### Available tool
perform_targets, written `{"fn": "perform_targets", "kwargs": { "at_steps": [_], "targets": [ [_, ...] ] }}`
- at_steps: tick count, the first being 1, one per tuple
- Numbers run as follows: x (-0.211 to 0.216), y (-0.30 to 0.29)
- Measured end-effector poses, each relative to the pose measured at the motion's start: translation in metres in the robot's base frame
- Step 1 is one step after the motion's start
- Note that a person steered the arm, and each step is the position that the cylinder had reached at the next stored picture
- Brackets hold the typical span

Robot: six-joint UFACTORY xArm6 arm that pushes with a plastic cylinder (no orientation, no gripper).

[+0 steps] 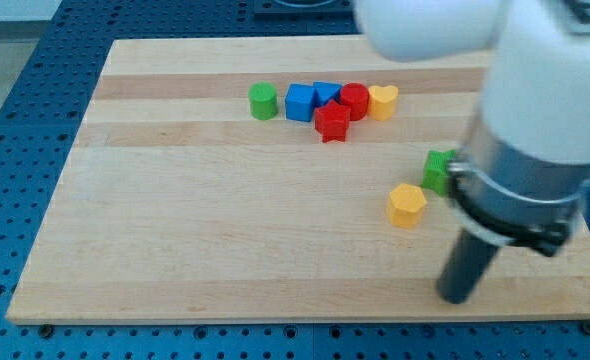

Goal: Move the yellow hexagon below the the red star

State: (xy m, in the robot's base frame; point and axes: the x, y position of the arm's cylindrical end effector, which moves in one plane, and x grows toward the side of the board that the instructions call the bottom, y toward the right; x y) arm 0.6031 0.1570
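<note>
The yellow hexagon (407, 205) lies on the wooden board at the view's right, well below and to the right of the red star (332, 121). The red star sits at the bottom of a cluster near the view's top. My tip (457, 297) is the lower end of the dark rod, below and to the right of the yellow hexagon, apart from it. The arm's white and grey body covers the view's right side.
In the cluster are a green cylinder (263, 101), a blue cube (300, 102), a blue triangle-like block (326, 92), a red cylinder (354, 99) and a yellow heart (382, 101). A green block (437, 170), partly hidden by the arm, sits right of the hexagon.
</note>
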Motion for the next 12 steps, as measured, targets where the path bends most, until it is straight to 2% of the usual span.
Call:
{"fn": "perform_targets", "kwargs": {
  "at_steps": [1, 3, 4, 6, 7, 8, 9, 10, 12],
  "targets": [
    [-0.024, 0.013],
    [-0.097, -0.032],
    [-0.107, -0.084],
    [-0.084, -0.111],
    [-0.091, -0.149],
    [-0.135, -0.164],
    [-0.155, -0.156],
    [-0.144, -0.161],
    [-0.150, -0.157]
  ]
}}
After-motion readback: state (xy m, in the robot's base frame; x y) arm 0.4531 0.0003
